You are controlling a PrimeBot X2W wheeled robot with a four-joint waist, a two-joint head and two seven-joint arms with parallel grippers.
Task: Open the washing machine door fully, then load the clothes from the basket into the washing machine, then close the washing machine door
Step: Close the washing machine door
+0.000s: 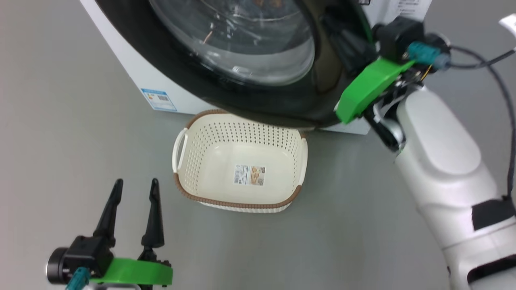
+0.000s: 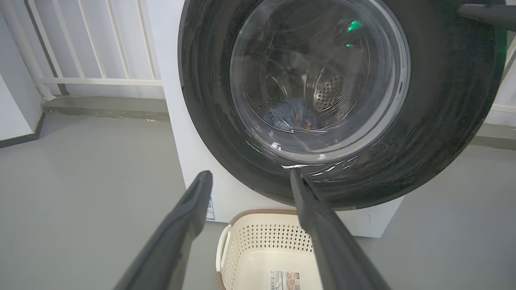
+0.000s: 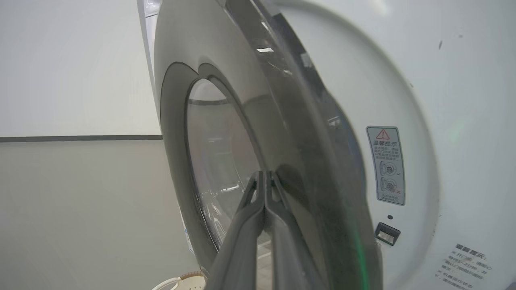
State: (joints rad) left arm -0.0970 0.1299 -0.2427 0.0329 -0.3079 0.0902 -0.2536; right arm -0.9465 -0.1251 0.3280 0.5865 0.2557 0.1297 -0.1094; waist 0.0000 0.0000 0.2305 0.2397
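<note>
The washing machine door (image 1: 282, 105), black-rimmed with a bulging glass window, stands slightly ajar from the white washing machine (image 3: 443, 100). My right gripper (image 3: 266, 174) is shut with nothing in it, and its tips rest against the glossy outer rim of the door (image 3: 290, 133). In the left wrist view the blue clothes (image 2: 292, 114) lie in the steel drum behind the glass. The cream basket (image 1: 238, 203) sits empty on the floor below the door. My left gripper (image 1: 136, 183) hangs open left of the basket, holding nothing.
A blue label (image 1: 158, 99) marks the machine's lower front. A warning sticker (image 3: 385, 165) and a latch slot (image 3: 387, 233) sit on the front panel. A white railing (image 2: 92, 80) runs behind at left. A black cable (image 1: 500, 92) loops by my right arm.
</note>
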